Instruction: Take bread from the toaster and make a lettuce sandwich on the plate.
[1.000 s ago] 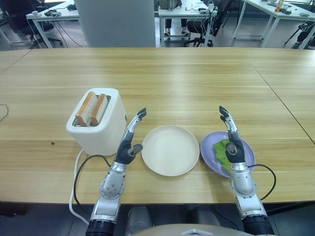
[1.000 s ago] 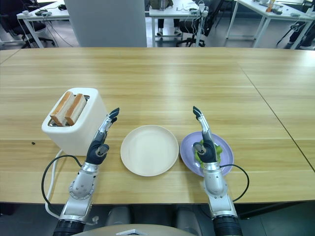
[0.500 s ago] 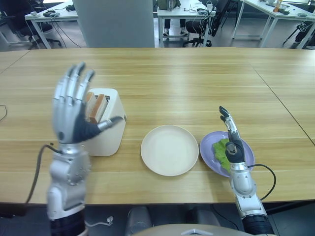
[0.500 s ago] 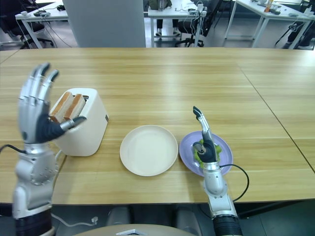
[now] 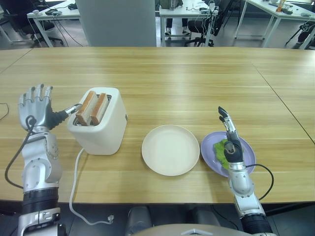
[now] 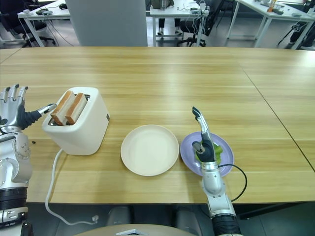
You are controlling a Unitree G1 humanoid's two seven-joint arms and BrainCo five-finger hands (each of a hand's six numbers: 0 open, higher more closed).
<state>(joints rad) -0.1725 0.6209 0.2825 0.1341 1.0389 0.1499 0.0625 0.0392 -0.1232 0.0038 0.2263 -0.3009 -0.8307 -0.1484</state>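
Bread (image 5: 93,108) upright in toaster (image 5: 102,135); left robot hand (image 5: 36,106) beside.

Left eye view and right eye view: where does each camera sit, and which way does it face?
Left eye view: on the robot's head, facing forward and down at the table; left hand and right hand show.
Right eye view: beside it, same aim, same hands.
Shared: toaster, bread, cream plate, lettuce on purple plate.

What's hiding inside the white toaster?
Two slices of bread stand side by side in the toaster, their brown-edged tops poking out of the slots. Their lower parts are covered by its white walls.
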